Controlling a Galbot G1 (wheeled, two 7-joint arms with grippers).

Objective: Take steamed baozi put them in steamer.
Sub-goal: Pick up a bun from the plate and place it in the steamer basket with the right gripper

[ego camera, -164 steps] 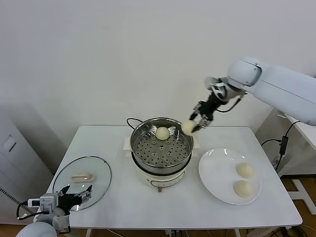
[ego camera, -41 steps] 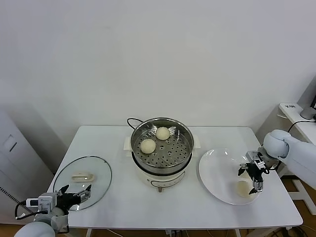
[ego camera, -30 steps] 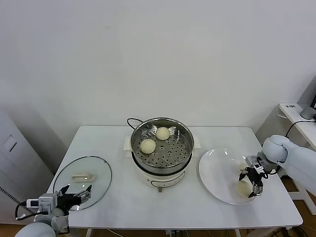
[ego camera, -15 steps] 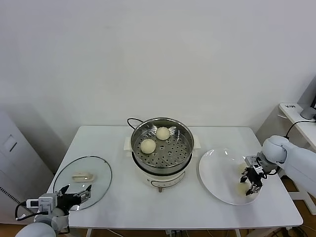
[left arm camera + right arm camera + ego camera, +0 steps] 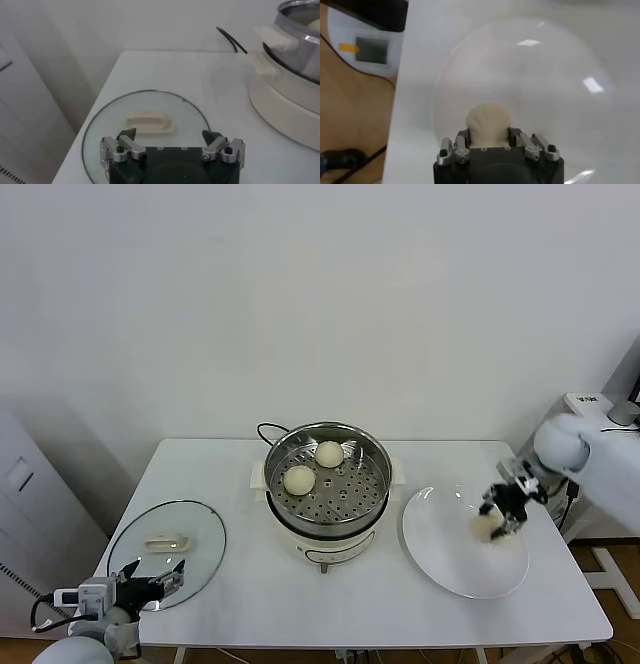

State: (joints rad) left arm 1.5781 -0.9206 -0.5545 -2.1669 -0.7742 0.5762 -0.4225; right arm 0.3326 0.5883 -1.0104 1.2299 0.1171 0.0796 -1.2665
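Your right gripper [image 5: 502, 515] is clamped on a baozi [image 5: 486, 527] at the right of the head view, lifted just above the white plate [image 5: 440, 559]. In the wrist view the bun [image 5: 488, 121] sits snug between the fingers. The steamer [image 5: 327, 484] sits in the middle of the frame, left of the gripper, so the carry goes leftward. Two buns are already on the tray, one at the back [image 5: 329, 453], one at the left [image 5: 299, 479], so I'd aim for the free front-right part. Left gripper [image 5: 172, 150] is parked over the glass lid [image 5: 147, 123], fingers spread, holding nothing.
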